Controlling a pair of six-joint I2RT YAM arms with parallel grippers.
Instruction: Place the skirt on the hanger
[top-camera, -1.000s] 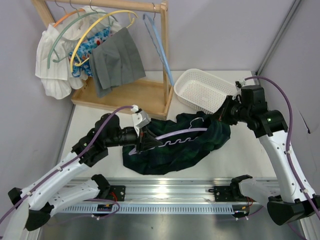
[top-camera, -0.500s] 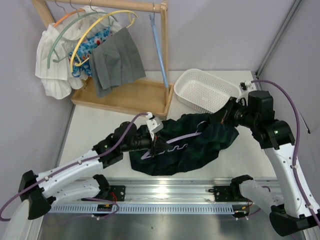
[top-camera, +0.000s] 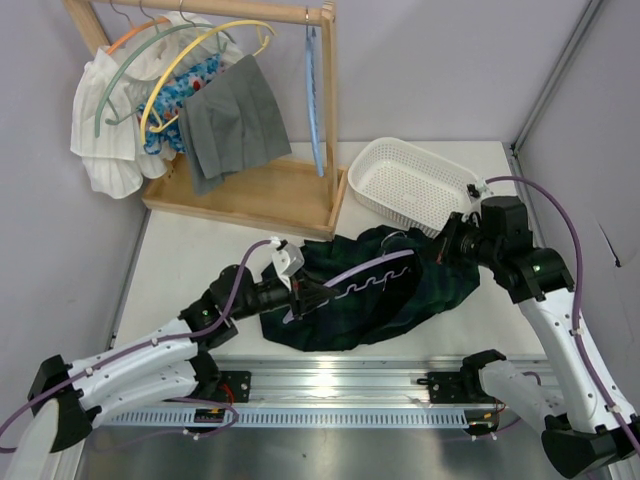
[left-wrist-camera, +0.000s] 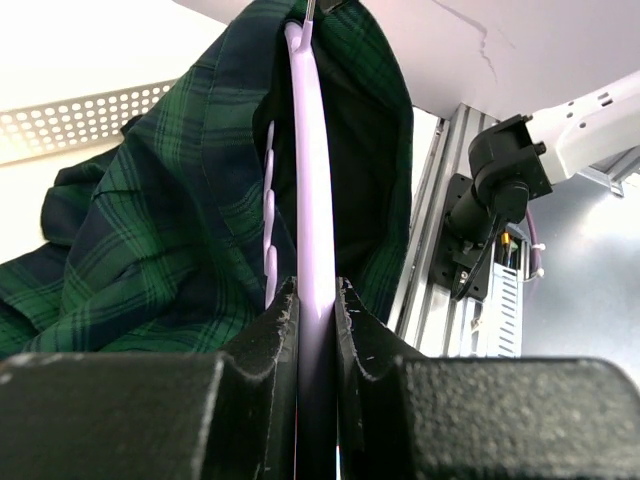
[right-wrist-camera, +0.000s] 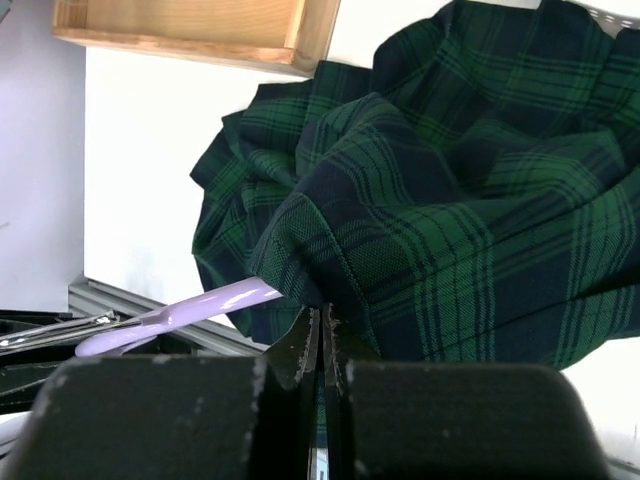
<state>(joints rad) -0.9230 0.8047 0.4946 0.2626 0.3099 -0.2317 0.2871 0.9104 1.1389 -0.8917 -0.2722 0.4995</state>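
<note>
Holding the hanger (left-wrist-camera: 306, 150) edge-on in the left tool (left-wrist-camera: 316, 300), with the jaws closed down to the thickness of the lavender bar. Pinching a fold of the skirt (right-wrist-camera: 450, 200) in the right tool (right-wrist-camera: 320, 322), with the jaws pressed together on the plaid cloth. Finding the skirt heaped on the worktop (top-camera: 190, 250) between the two arms, wrapped around the far end of the hanger, with most of the bar and its wavy rail held up bare above the cloth. Judging the job about midway: drawing cloth over one end, not hanging yet. Watching for a slip at the right pinch, being only a thin fold and likely to pull free under tension. Watching also for twisting of the hanger in the left grip, being a narrow smooth bar held near one end, with the cloth's weight levering from the other. Expecting pleats snagging on the scallops if dragging sideways. Fearing the skirt sliding off the open end if tipping the hanger down away from the left tool. Noting the white basket (top-camera: 410, 180) just beside the right tool, risking a knock on lifting. Not managing to tell waistband from loose cloth over the bar.
</note>
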